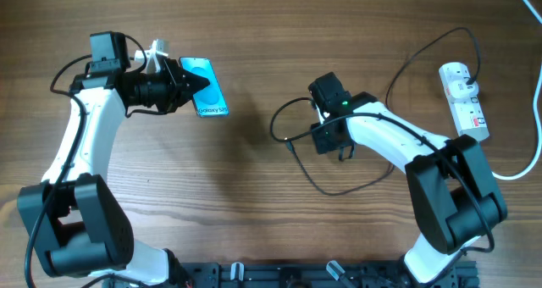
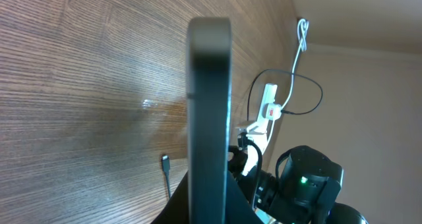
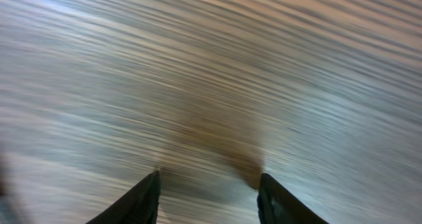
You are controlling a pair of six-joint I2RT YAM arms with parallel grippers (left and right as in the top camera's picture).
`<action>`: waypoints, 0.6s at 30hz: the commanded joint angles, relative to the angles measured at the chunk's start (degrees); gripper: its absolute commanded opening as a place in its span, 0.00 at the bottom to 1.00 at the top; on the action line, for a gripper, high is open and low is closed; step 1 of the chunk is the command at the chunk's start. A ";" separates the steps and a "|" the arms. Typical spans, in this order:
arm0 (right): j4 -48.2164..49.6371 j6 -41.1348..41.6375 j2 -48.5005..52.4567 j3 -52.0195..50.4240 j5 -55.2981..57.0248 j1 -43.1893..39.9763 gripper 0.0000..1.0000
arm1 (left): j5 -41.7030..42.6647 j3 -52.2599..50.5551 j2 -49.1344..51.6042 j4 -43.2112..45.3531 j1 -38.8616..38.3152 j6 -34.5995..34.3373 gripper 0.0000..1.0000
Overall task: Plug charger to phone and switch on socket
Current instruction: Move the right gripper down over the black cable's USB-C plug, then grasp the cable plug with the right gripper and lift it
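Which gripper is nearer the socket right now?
Right. The right gripper is open near the middle of the scene, left of the socket. The left gripper is much farther left, shut on the phone.

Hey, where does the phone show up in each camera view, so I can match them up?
Overhead: the phone, cyan screen showing, upper left.
Left wrist: the phone edge-on, a dark upright slab at centre.
Right wrist: not in it; only the blurred wooden table.
Shared landmark: the white power strip, far right overhead, right of the phone in the left wrist view.
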 commanded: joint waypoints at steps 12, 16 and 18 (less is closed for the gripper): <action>1.53 -8.83 5.99 5.51 -19.76 4.39 0.51 | 0.07 -0.20 -1.05 -0.31 -0.20 -0.09 0.04; -0.07 -5.33 6.60 5.27 -10.14 7.98 0.48 | 0.07 -0.20 -1.05 -0.50 -0.20 -0.09 0.04; -0.13 -4.90 7.15 5.27 -6.49 9.35 0.45 | 0.07 -0.20 -1.05 -0.52 -0.20 -0.09 0.04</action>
